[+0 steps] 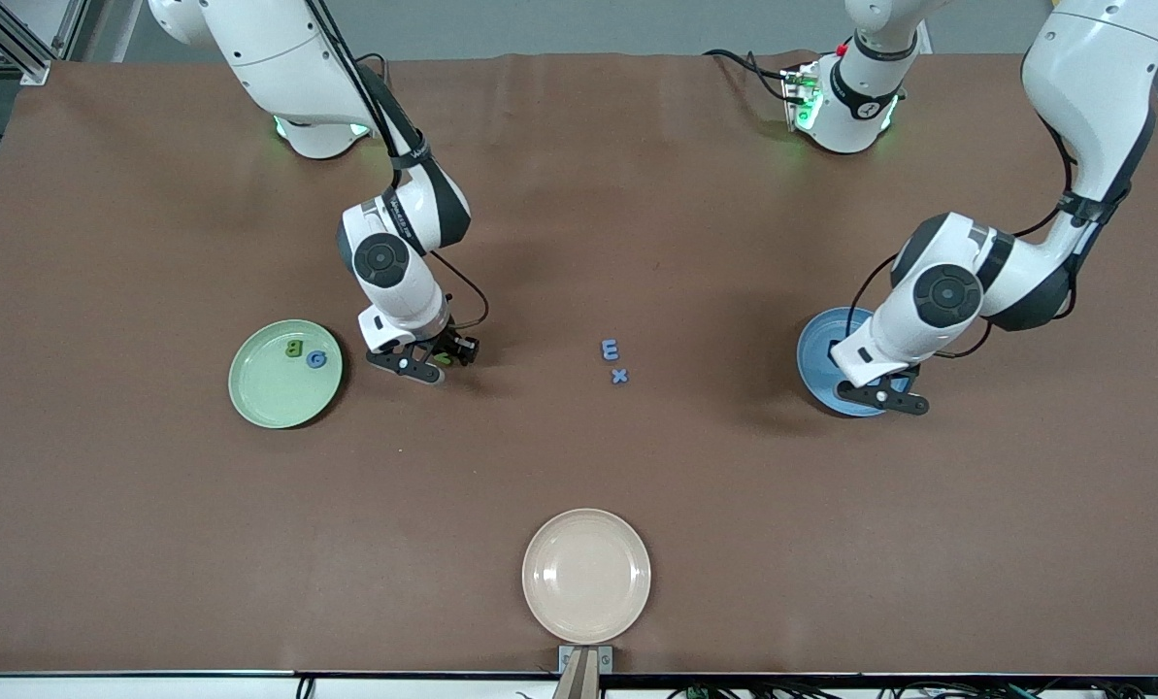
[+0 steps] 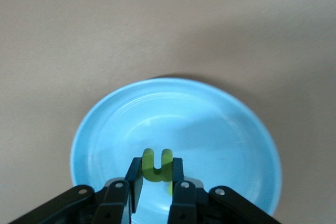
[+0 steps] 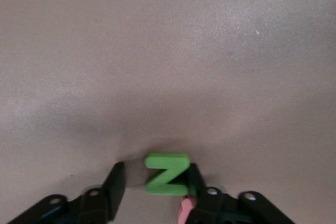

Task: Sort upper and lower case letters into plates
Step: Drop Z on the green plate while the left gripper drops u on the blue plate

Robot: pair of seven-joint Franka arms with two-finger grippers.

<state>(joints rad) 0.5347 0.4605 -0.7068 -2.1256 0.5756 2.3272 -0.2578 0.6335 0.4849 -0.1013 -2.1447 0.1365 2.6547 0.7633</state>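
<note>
My left gripper (image 2: 156, 174) hangs over the blue plate (image 2: 220, 129), shut on a yellow-green lowercase u (image 2: 151, 157). In the front view this gripper (image 1: 884, 391) covers part of the blue plate (image 1: 816, 354). My right gripper (image 3: 155, 178) is down at the table beside the pale green plate (image 1: 273, 393). It stands open around a green Z (image 3: 167, 174) that lies flat; one finger (image 3: 193, 177) touches it and the other stands apart. The green plate holds an olive B (image 1: 294, 348) and a blue G (image 1: 317, 359). A blue E (image 1: 610, 349) and a blue x (image 1: 619, 375) lie mid-table.
A cream-beige plate (image 1: 586, 575) with nothing in it sits near the table edge closest to the front camera. Something small and pink (image 3: 184, 211) shows by my right gripper's finger; what it is I cannot tell.
</note>
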